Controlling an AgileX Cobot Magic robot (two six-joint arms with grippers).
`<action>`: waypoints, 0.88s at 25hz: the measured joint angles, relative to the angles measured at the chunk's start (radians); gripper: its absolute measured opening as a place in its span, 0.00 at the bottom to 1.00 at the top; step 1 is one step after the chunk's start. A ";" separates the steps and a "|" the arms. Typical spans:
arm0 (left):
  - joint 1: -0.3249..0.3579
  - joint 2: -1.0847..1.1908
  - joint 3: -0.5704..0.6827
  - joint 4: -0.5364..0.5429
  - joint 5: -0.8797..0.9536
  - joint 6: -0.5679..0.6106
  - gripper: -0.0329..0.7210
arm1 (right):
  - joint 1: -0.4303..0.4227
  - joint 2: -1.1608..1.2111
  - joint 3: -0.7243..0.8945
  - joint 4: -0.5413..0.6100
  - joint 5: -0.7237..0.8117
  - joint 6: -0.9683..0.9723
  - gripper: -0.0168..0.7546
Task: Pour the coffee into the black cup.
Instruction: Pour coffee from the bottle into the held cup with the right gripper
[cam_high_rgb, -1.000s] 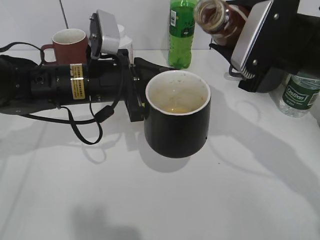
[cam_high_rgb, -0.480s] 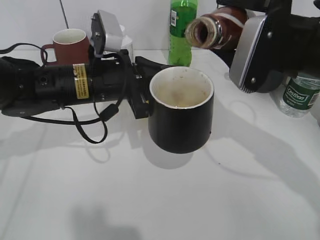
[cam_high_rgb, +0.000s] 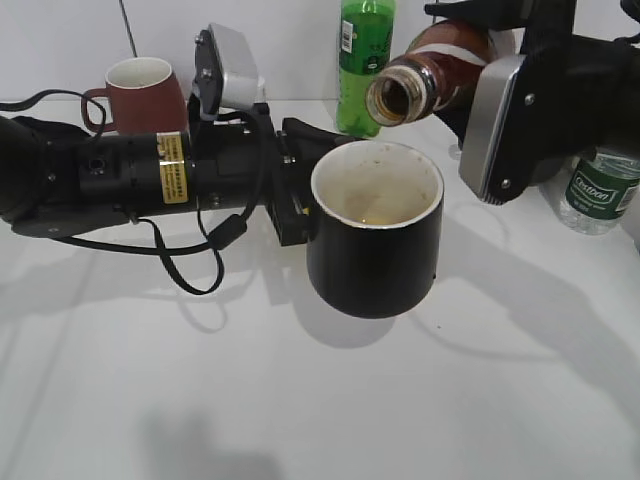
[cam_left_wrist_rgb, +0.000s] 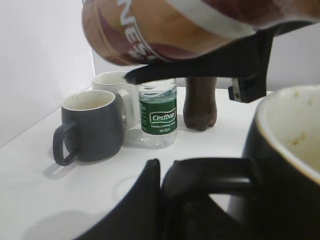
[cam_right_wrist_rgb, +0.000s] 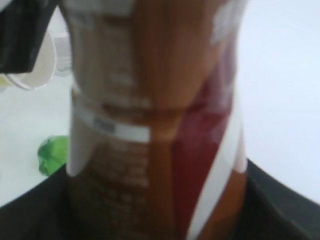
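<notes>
White tabletop and a pale wall frame the scene, with a maroon-brown mug (cam_high_rgb: 137, 88) and a green soda bottle (cam_high_rgb: 365, 62) standing at the back.

Over the last second the curvy clear plastic coffee bottle with the orange-red label (cam_high_rgb: 432, 72) has swung lower and tipped further, so its open mouth now points down toward the glossy black ceramic cup (cam_high_rgb: 375, 243). The cup has also shifted right and sits more squarely beneath it. Only a small yellowish pool shows at the cup's bottom and no stream is visible, so pouring seems just about to begin or barely begun.

The left gripper (cam_high_rgb: 292, 185) is clamped on the cup's handle, holding it off the table; the cup lies at its 3 o'clock. The right gripper (cam_right_wrist_rgb: 150, 200) is closed around the bottle's body, with the neck projecting toward 9 o'clock and the mouth hanging above the cup's far rim at about 12 o'clock.

In the left wrist view a dark grey mug (cam_left_wrist_rgb: 90, 127) and a clear water bottle with a green label (cam_left_wrist_rgb: 158, 119) stand well behind.
</notes>
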 joint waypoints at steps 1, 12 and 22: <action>0.000 0.000 0.000 0.001 -0.001 0.000 0.09 | 0.000 0.000 0.000 0.000 0.000 -0.012 0.71; 0.000 0.000 0.000 0.015 -0.019 0.000 0.09 | 0.000 0.005 -0.001 -0.001 0.013 -0.108 0.71; 0.000 0.000 0.000 0.017 -0.020 0.000 0.09 | 0.000 0.005 -0.001 0.003 0.015 -0.137 0.71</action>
